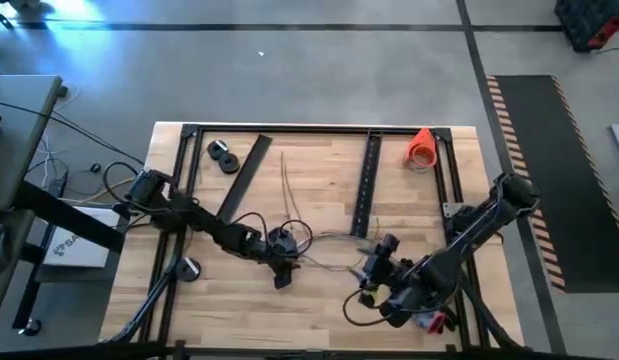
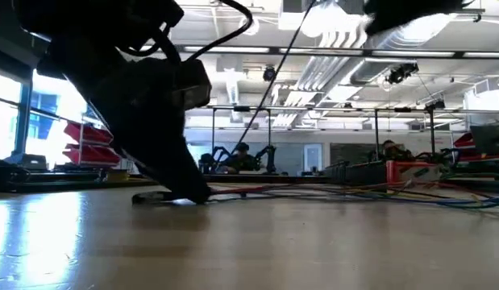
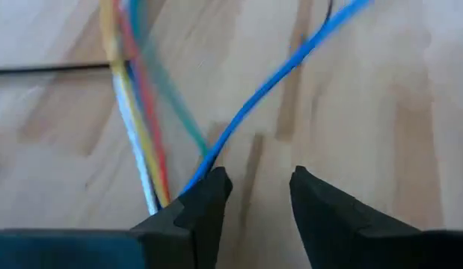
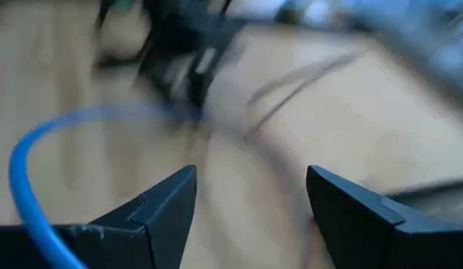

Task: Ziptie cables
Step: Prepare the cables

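The left gripper (image 3: 259, 187) hovers low over the pale wooden counter (image 1: 319, 310), its two dark fingers (image 3: 209, 196) slightly parted and gripping nothing, one tip touching a bunch of thin limp cables (image 3: 145, 142), blue, yellow, red and white, that fans outward along the boards. To gather them well, the fingers should probably straddle the whole bundle before closing. The right gripper (image 4: 250, 190) waits nearby, fingers wide apart and empty.

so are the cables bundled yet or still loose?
Loose. The cables fan apart on the table with no tie around them; left gripper is open beside them and right gripper is open too.
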Action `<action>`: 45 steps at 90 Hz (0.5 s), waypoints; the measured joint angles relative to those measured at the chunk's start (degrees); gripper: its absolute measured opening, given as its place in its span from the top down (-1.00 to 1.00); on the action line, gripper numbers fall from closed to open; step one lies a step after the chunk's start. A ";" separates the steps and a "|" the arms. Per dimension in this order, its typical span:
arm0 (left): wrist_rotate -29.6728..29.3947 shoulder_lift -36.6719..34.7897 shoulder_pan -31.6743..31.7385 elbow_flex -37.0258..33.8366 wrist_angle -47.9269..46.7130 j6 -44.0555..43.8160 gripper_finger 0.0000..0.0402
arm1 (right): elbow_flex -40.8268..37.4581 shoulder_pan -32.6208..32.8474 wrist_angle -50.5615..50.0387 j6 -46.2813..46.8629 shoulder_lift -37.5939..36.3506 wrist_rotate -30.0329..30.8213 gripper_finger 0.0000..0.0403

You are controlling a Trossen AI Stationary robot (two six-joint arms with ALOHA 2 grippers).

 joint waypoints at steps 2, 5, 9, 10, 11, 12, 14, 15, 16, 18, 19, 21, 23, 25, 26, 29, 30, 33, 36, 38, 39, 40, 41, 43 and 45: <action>-0.02 -0.83 0.00 -0.04 -1.85 -0.03 0.42 | 0.00 -0.26 -0.06 1.02 0.64 -2.01 -0.18; -0.09 -2.07 0.00 -0.07 -4.87 -0.08 0.44 | 0.00 -0.78 -0.45 2.68 1.79 -4.39 -0.18; -0.64 -3.58 0.04 -0.17 -8.43 -0.02 0.47 | -0.02 -1.42 -1.62 4.89 3.10 -7.28 -0.18; -0.76 -3.99 0.10 -0.17 -9.28 0.06 0.48 | -0.02 -1.62 -1.99 5.37 3.37 -7.89 -0.18; -0.85 -4.40 0.18 -0.17 -10.11 0.16 0.48 | -0.02 -1.78 -2.43 5.83 3.63 -8.49 -0.18; -0.93 -4.79 0.25 -0.19 -10.84 0.32 0.49 | -0.02 -1.91 -2.90 6.30 3.89 -9.08 -0.18; -1.14 -5.58 0.42 -0.23 -12.69 0.70 0.50 | -0.02 -2.33 -4.23 7.46 4.36 -10.31 -0.18; -1.25 -5.95 0.53 -0.28 -13.49 0.89 0.50 | 0.00 -2.51 -4.92 8.11 4.53 -10.85 -0.18; -1.35 -6.30 0.63 -0.33 -14.24 1.05 0.51 | -0.01 -2.69 -5.70 8.83 4.69 -11.37 -0.18; -1.52 -6.90 0.86 -0.35 -15.58 1.23 0.52 | -0.02 -3.02 -7.39 10.47 4.93 -12.32 -0.18; -1.56 -7.18 0.99 -0.35 -16.10 1.31 0.52 | -0.02 -3.19 -8.35 11.37 5.01 -12.67 -0.18; -1.51 -7.74 1.08 -0.35 -16.87 1.39 0.52 | -0.02 -3.56 -10.51 13.25 5.14 -13.17 -0.18; -1.51 -8.33 1.25 -0.35 -17.69 1.39 0.53 | -0.02 -3.97 -12.82 15.41 5.20 -13.62 -0.18; -1.47 -8.91 1.37 -0.35 -18.54 1.38 0.53 | -0.02 -4.35 -15.03 17.75 5.20 -13.95 -0.18; -1.47 -9.22 1.41 -0.35 -19.02 1.39 0.53 | -0.02 -4.47 -16.08 18.80 5.19 -14.01 -0.18; -1.40 -10.15 1.44 -0.35 -20.18 1.41 0.53 | 0.01 -4.84 -19.16 21.98 4.99 -14.36 -0.18; -1.31 -10.39 1.44 -0.34 -20.48 1.42 0.53 | 0.03 -4.96 -20.28 22.93 4.91 -14.66 -0.18; -1.05 -10.96 1.40 -0.30 -21.09 1.42 0.53 | 0.04 -5.47 -23.75 25.61 4.65 -16.57 -0.18; -1.01 -11.32 1.26 -0.30 -21.76 1.36 0.53 | 0.04 -6.18 -26.90 27.62 4.36 -19.60 -0.18; -0.99 -11.59 1.13 -0.30 -22.29 1.21 0.53 | 0.04 -6.76 -28.75 28.59 4.18 -21.99 -0.18; -0.97 -11.70 1.04 -0.30 -22.49 1.11 0.53 | 0.04 -7.05 -29.65 29.02 4.08 -23.20 -0.18; -0.89 -11.81 0.99 -0.30 -22.61 1.09 0.53 | 0.04 -7.29 -30.50 29.43 4.03 -24.32 -0.18; -0.81 -11.90 0.93 -0.30 -22.67 1.06 0.53 | 0.04 -7.52 -31.34 29.79 3.99 -25.48 -0.18; -0.65 -11.99 0.77 -0.30 -22.51 0.88 0.53 | 0.04 -7.96 -32.93 30.42 3.95 -27.80 -0.18; -0.48 -12.05 0.64 -0.30 -22.18 0.68 0.53 | 0.04 -8.37 -34.33 30.79 3.94 -29.83 -0.18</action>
